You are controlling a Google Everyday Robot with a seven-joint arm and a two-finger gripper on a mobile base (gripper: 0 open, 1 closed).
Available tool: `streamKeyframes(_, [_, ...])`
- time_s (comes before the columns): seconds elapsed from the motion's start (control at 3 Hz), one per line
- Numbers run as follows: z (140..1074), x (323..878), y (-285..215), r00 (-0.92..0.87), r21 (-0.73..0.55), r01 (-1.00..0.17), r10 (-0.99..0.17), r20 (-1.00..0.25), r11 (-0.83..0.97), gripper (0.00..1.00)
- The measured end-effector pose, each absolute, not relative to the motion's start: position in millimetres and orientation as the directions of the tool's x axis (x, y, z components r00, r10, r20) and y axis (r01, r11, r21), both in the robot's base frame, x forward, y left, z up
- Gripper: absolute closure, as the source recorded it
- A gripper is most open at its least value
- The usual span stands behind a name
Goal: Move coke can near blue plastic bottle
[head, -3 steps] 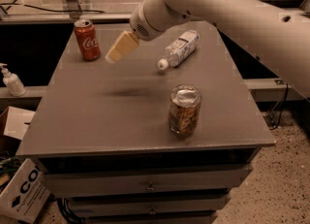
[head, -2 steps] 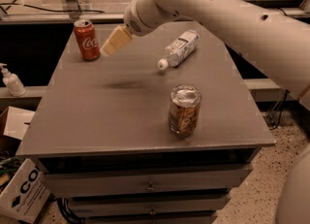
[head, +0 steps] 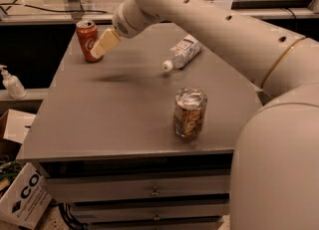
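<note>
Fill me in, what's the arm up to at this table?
The robot's arm reaches over the table, its hand right at the upright coke can in the far left corner. The blue plastic bottle lies on its side further right, well apart from the can. A glass jar stands near the front.

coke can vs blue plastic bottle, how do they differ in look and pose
The coke can stands upright; the blue plastic bottle lies on its side. The coke can is red; the blue plastic bottle is clear with a white cap. The gripper is close by the coke can, well away from the blue plastic bottle. Both rest on the table.
</note>
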State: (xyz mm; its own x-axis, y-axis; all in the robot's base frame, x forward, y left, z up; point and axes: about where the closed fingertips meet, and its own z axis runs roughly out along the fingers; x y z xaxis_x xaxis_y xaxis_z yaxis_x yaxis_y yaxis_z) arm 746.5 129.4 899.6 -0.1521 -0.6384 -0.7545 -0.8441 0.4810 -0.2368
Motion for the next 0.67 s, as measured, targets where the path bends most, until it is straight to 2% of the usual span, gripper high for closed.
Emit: streamKeyframes(0.67, [881.1,766.6,172.9,-0.154,-0.217,-0.87,-0.661,-0.734,0.443,0.0])
